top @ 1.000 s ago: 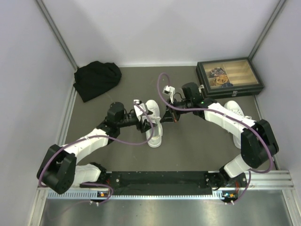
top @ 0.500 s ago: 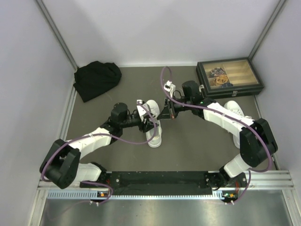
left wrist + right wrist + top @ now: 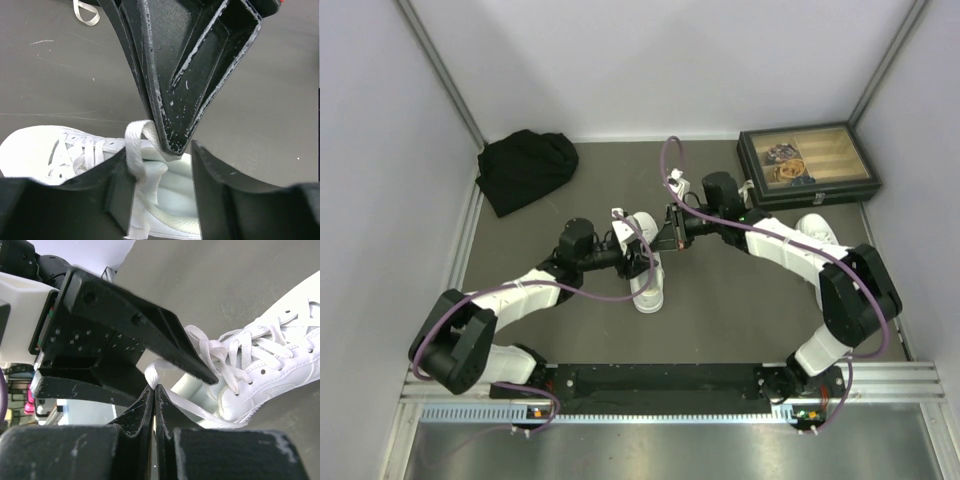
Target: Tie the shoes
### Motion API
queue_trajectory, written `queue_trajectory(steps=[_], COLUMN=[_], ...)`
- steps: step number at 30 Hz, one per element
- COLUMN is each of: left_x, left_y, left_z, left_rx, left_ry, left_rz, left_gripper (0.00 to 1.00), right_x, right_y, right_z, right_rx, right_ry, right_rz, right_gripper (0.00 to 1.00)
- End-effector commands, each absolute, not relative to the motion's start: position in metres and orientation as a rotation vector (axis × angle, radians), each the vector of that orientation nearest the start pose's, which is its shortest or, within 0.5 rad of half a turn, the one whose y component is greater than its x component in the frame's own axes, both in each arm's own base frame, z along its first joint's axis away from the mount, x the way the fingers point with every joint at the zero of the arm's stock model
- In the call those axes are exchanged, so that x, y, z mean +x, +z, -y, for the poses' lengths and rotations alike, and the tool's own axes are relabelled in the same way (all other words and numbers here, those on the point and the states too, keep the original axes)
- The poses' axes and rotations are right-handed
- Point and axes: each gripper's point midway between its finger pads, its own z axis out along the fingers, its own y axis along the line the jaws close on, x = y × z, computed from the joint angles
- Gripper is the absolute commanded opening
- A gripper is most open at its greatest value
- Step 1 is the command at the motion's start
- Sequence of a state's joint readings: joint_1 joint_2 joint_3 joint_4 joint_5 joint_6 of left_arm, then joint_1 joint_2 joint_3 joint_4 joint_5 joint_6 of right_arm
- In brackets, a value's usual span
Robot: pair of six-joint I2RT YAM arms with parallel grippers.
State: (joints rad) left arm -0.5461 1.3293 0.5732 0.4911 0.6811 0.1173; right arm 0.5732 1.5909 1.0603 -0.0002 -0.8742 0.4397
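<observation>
White sneaker (image 3: 648, 290) near-to-far, toe away

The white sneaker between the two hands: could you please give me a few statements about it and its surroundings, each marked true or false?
1. The right hand is shut on a lace of the sneaker. True.
2. The left hand is clamped fully shut. False: its fingers stand apart, with the lace between them.
3. A second white sneaker lies by the right arm. True.
4. The black cloth bundle lies on top of the dark box. False: the bundle sits in the far left corner and the box in the far right one.
</observation>
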Motion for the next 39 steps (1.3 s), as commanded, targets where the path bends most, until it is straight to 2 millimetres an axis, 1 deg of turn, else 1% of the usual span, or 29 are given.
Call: queue_trajectory(steps=[1,2,4,5,6,8,9,10,11,12,13,14,15,17,18,19,20,23,24,27,28,34,39], left_x=[0.272,0.271,0.272,0.271,0.272,0.272,0.271,0.271,0.271,0.271,0.271,0.271,0.271,0.272,0.272,0.271,0.271,0.273,0.273,0.275,0.276,0.275,0.272], left_y=[0.172,0.171,0.171,0.169,0.169,0.167,0.166,0.166,0.165,0.164,0.164,0.163,0.163,0.163,0.163,0.163,0.162,0.159,0.159,0.159,0.160,0.157,0.156], left_z=[0.290,0.290,0.290,0.289,0.288,0.287,0.287,0.287,0.287,0.287,0.286,0.287,0.287,0.286,0.286,0.287,0.286,0.286,0.287,0.287,0.287,0.287,0.286], left_rx=[1.022,1.027,1.028,1.035,1.037,1.049,1.054,1.064,1.070,1.071,1.080,1.088,1.095,1.099,1.103,1.111,1.114,1.125,1.132,1.142,1.146,1.165,1.179], left_ry=[-0.913,-0.911,-0.900,-0.897,-0.891,-0.878,-0.877,-0.870,-0.868,-0.866,-0.860,-0.860,-0.855,-0.847,-0.845,-0.843,-0.842,-0.832,-0.836,-0.827,-0.821,-0.816,-0.814], left_rz=[-1.489,-1.486,-1.484,-1.483,-1.483,-1.480,-1.484,-1.479,-1.479,-1.482,-1.477,-1.475,-1.474,-1.468,-1.465,-1.461,-1.465,-1.477,-1.479,-1.485,-1.482,-1.490,-1.491], left_gripper=[0.45,0.35,0.24,0.13,0.09,0.03,0.02,0.01,0.00,0.00,0.00,0.00,0.00,0.00,0.00,0.00,0.00,0.00,0.00,0.00,0.00,0.00,0.00], right_x=[0.254,0.253,0.251,0.251,0.250,0.250,0.250,0.252,0.254,0.253,0.254,0.256,0.254,0.256,0.259,0.261,0.264,0.270,0.270,0.268,0.263,0.253,0.257], right_y=[0.195,0.195,0.197,0.197,0.197,0.198,0.200,0.200,0.204,0.205,0.207,0.214,0.213,0.217,0.214,0.215,0.210,0.208,0.207,0.208,0.209,0.208,0.217], right_z=[-0.346,-0.346,-0.346,-0.345,-0.344,-0.340,-0.339,-0.336,-0.332,-0.330,-0.329,-0.328,-0.325,-0.325,-0.324,-0.325,-0.326,-0.330,-0.330,-0.332,-0.336,-0.346,-0.349], right_rx=[-0.733,-0.736,-0.749,-0.748,-0.757,-0.765,-0.770,-0.771,-0.763,-0.768,-0.784,-0.794,-0.790,-0.782,-0.757,-0.737,-0.716,-0.650,-0.638,-0.631,-0.647,-0.680,-0.676], right_ry=[1.529,1.532,1.540,1.536,1.539,1.530,1.530,1.525,1.525,1.527,1.519,1.517,1.517,1.495,1.473,1.480,1.473,1.470,1.459,1.458,1.464,1.466,1.469], right_rz=[-2.089,-2.090,-2.081,-2.096,-2.098,-2.120,-2.122,-2.131,-2.144,-2.154,-2.149,-2.136,-2.159,-2.160,-2.185,-2.200,-2.226,-2.271,-2.285,-2.299,-2.301,-2.297,-2.272], right_gripper=[0.00,0.00,0.00,0.00,0.01,0.10,0.22,0.26,0.28,0.34,0.38,0.42,0.52,0.60,0.62,0.62,0.62,0.56,0.53,0.52,0.51,0.51,0.52])
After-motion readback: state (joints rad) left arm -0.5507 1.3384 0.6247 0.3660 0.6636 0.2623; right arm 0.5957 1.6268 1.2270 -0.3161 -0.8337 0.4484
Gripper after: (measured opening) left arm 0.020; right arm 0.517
